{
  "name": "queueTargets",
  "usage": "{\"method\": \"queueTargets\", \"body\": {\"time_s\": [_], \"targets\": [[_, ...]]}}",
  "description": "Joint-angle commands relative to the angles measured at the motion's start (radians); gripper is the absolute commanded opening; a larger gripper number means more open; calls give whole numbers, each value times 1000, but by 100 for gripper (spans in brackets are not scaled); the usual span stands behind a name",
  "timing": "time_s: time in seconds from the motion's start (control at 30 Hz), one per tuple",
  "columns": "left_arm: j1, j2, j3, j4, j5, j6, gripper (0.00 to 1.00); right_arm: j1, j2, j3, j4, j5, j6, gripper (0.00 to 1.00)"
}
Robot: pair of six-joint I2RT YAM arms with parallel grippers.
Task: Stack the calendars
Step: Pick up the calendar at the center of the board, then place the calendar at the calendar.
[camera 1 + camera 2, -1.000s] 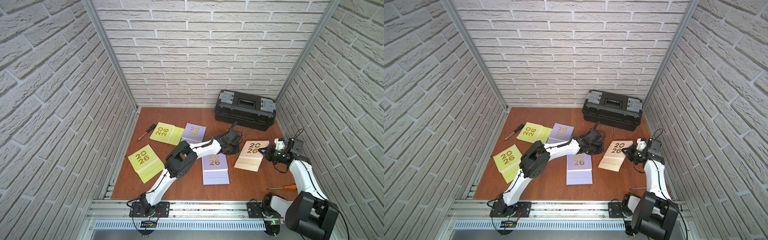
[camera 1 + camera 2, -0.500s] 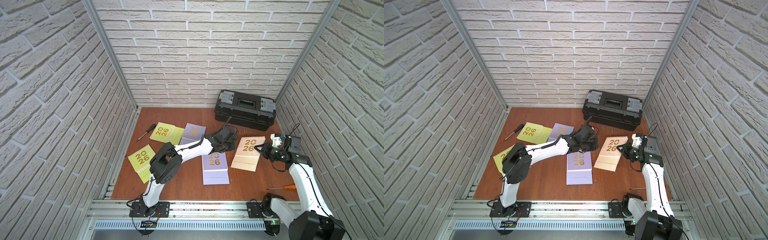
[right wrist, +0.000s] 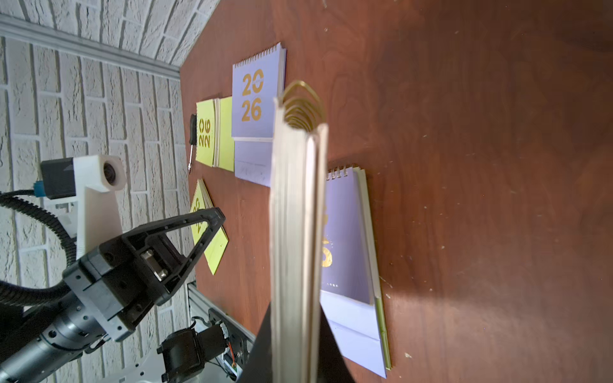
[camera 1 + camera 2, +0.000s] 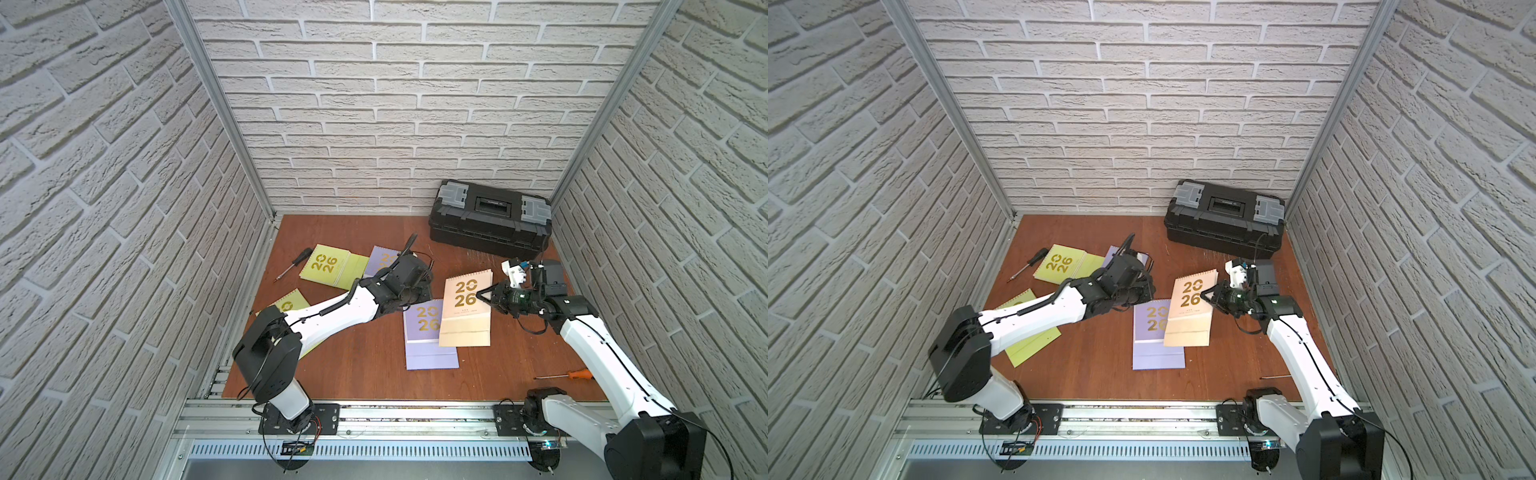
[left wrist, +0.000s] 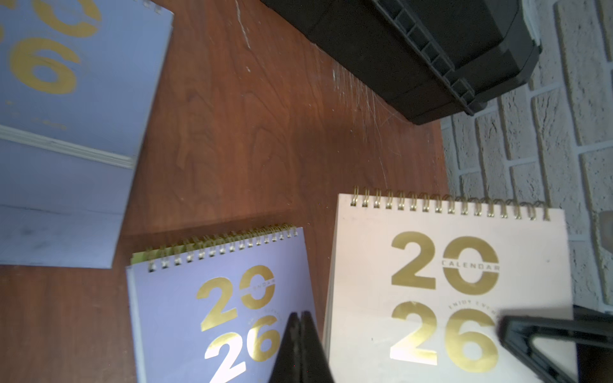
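My right claw [image 4: 484,296] pinches the beige calendar [image 4: 463,318] over the lavender calendar [image 4: 428,353]; my left claw [image 5: 300,331] is closed, empty.

Three green calendars [image 4: 326,266], one of them only an edge beneath a lavender one, two lavender calendars [image 4: 424,353], one beige calendar [image 4: 465,316]: six in all. Two screwdrivers [image 4: 301,257], one toolbox [image 4: 490,224], two robot arms [image 4: 332,311].

arms [image 4: 332,313]: white links, black joints | cables [image 3: 36,210]: black, corrugated | left end effector [image 3: 215,214]: black, triangular
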Motion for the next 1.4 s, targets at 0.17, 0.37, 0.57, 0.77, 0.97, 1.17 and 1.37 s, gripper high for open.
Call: {"method": "queueTargets", "body": {"time_s": [0.17,0.37,0.57,0.77,0.97,1.17,1.37], "targets": [[13,-140,-125,-23,-78,-17,0,91,-2,-65,163,-119,52,3],[21,-169,-191,-25,-86,-39,0,133,25,-152,351,-201,95,3],[36,-173,-244,-27,-80,-53,0,179,70,-207,505,-230,112,3],[89,-200,-315,-48,-79,-56,0,196,154,-247,672,-248,152,3],[132,-215,-357,-42,-52,-57,0,200,210,-262,758,-250,170,3],[138,-172,-377,14,-8,-75,0,206,262,-287,825,-253,180,3],[135,-129,-379,56,17,-85,0,208,286,-300,844,-246,161,3]]}}
